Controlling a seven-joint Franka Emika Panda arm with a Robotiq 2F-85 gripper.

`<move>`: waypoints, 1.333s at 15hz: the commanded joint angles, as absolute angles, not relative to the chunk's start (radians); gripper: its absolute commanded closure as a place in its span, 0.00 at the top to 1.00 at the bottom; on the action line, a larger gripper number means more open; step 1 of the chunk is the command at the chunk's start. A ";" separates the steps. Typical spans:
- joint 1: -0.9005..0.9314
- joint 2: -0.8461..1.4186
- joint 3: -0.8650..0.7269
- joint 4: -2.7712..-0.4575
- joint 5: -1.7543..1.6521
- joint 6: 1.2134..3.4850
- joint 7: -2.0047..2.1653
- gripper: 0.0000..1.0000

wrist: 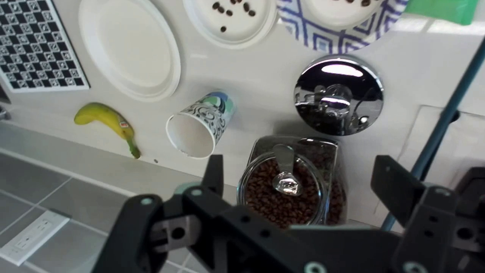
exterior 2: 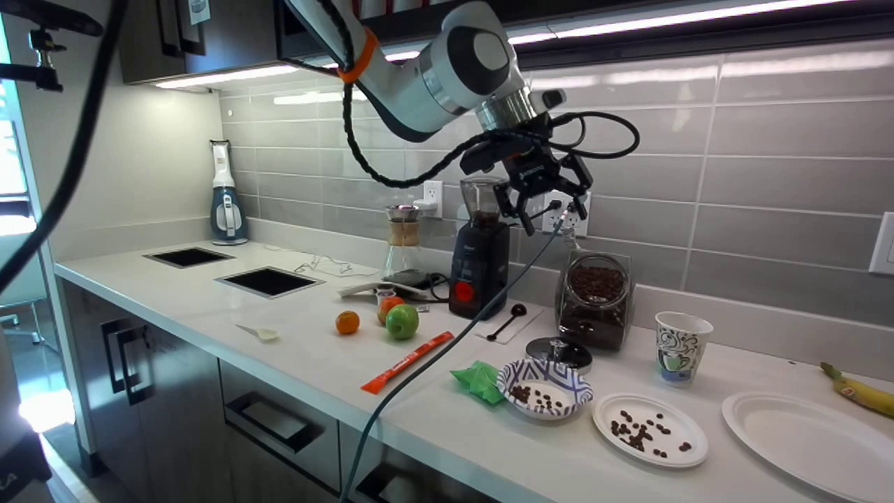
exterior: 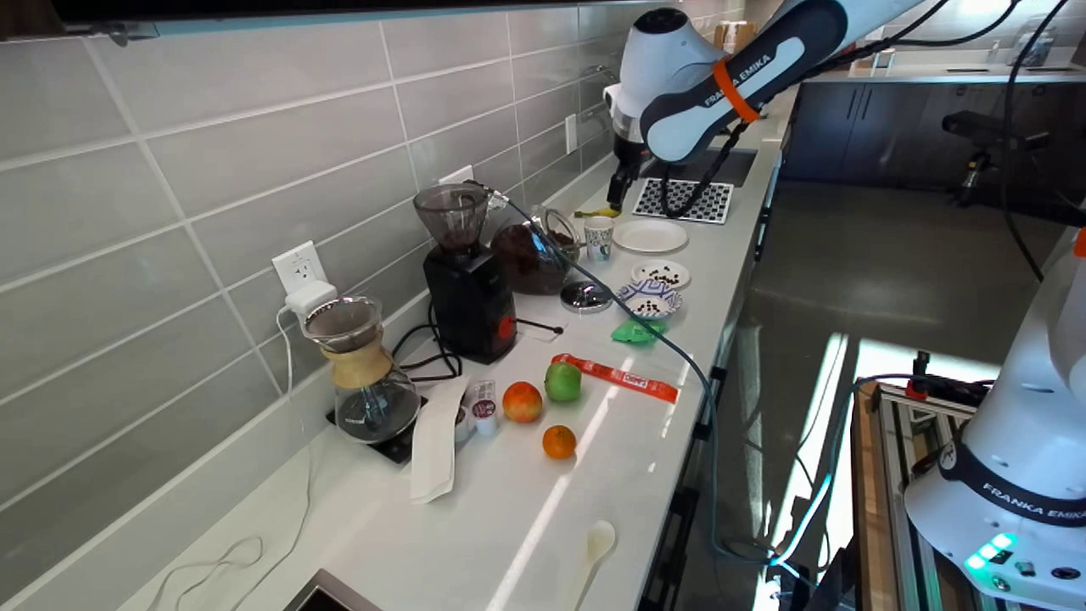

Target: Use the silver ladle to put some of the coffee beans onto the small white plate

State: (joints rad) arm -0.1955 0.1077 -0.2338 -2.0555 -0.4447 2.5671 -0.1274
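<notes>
My gripper [exterior 2: 555,219], fingers [wrist: 396,189] spread apart, hangs above the glass jar [exterior 2: 614,335] of coffee beans [wrist: 265,201] (silver ladle [wrist: 287,182] at its mouth) near the wall-side edge of the counter [exterior 2: 300,349].

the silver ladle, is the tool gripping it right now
No, the wrist view shows the tool wide open, with clear gaps either side of the silver ladle.

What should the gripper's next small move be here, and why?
Probably lower the gripper slightly toward the silver ladle. Its jaws stand open, holding nothing, above the glass jar of coffee beans, and the wrist view shows the ladle in that jar, framed between them.
</notes>
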 commanded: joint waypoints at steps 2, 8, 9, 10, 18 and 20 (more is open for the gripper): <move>-0.169 0.302 -0.270 -1.893 -0.675 2.621 -0.027 1.00; -0.119 0.459 -0.313 -1.778 -0.875 2.599 0.149 1.00; -0.114 0.477 -0.315 -1.766 -0.891 2.592 0.170 1.00; -0.107 0.495 -0.322 -1.756 -0.915 2.587 0.205 1.00; -0.089 0.593 -0.353 -1.726 -1.049 2.590 0.432 1.00; -0.090 0.608 -0.356 -1.724 -1.072 2.592 0.486 1.00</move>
